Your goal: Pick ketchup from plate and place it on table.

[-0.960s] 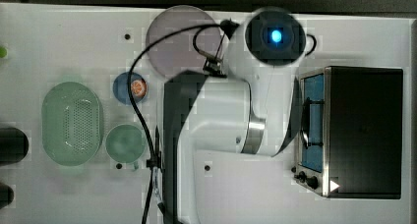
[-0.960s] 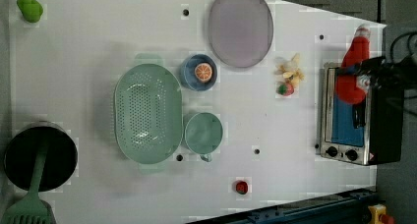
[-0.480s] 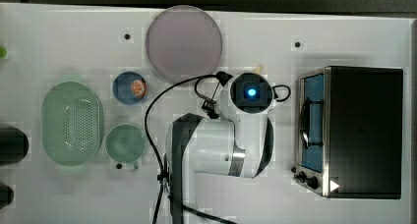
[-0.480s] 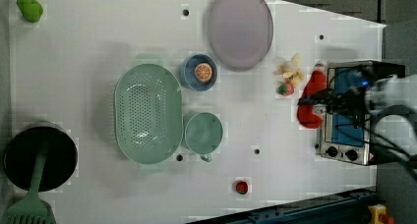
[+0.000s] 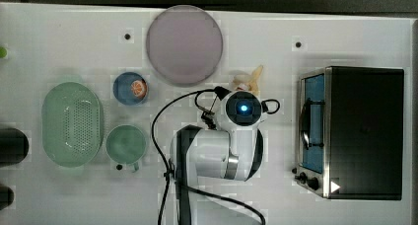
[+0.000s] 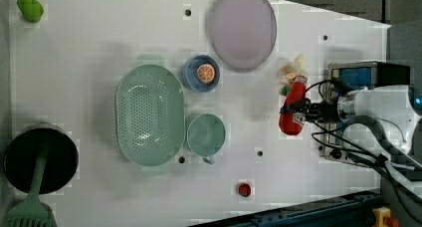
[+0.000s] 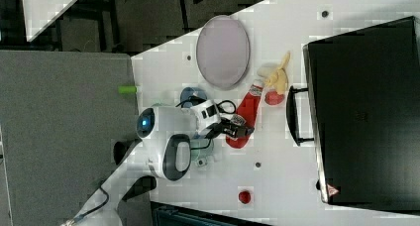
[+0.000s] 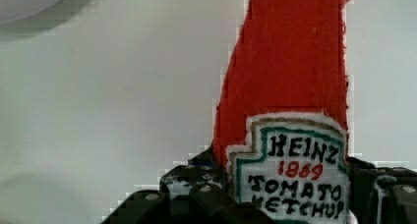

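We see the gripper (image 6: 298,118) closed on the ketchup (image 6: 292,110), a red soft bottle with a white label, held around its lower body. In the left view the ketchup lies over the white table (image 6: 99,48), between the plate (image 6: 242,28) and the dark oven (image 6: 366,75), well off the plate. We cannot tell whether its base touches the table or hangs just above it. In the right view the ketchup (image 7: 245,114) is tilted, its white neck pointing toward a yellow and red toy pile (image 7: 277,80) near the oven (image 7: 366,107), and the gripper (image 7: 236,128) holds the wider end.

In the top view the arm (image 5: 222,146) covers the ketchup completely; we can make out the plate (image 5: 184,45), which is bare, the table (image 5: 74,32) and part of the toy pile (image 5: 249,79) beside the arm.

In the wrist view the ketchup (image 8: 290,86) is very close, with its embroidered label readable; its top and its bottom are cut off by the picture edge. The dark fingers (image 8: 192,189) show on both sides of the label, pressed against it.

Elsewhere in the left view there are a green basket (image 6: 149,115), a green cup (image 6: 205,135), a blue bowl (image 6: 200,73) with an orange piece inside, and a small red button (image 6: 244,189). A dark pot (image 6: 40,157) stands near the left view's left edge.
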Robot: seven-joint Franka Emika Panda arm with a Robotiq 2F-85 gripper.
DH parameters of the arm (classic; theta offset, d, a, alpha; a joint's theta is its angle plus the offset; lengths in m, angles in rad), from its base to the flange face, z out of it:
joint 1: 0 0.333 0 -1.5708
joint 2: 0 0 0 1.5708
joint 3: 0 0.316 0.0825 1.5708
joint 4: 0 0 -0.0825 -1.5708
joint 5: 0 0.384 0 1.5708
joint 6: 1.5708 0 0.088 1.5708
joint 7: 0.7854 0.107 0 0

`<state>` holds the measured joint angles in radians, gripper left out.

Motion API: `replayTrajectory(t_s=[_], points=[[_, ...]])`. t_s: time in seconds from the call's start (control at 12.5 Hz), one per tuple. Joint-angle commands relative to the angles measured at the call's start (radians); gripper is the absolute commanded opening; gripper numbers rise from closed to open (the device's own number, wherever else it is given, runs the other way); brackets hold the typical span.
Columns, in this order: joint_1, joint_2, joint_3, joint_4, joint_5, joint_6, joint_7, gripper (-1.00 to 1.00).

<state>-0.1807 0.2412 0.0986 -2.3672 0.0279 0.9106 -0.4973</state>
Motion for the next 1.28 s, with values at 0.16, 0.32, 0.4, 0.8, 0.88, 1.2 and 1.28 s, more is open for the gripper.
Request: replayTrajectory(t_s=[0.16, 0.32, 0.4, 0.8, 0.88, 1.2, 1.28], points=[[0.008, 0.024, 0.004, 0.016, 0.008, 0.056, 0.05, 0.51], [0.008, 0.019, 0.004, 0.018, 0.008, 0.054, 0.049, 1.0], [0.008, 0.007, 0.007, 0.021, 0.008, 0.052, 0.048, 1.0], [0.012, -0.126, 0.016, 0.128, 0.008, -0.025, 0.078, 1.0], [0.013, -0.147, 0.016, 0.167, 0.008, -0.082, 0.117, 1.0], [0.014, -0.197, 0.032, 0.349, 0.008, -0.348, 0.346, 1.0], [0.014, -0.204, 0.034, 0.391, 0.008, -0.418, 0.394, 1.0]])
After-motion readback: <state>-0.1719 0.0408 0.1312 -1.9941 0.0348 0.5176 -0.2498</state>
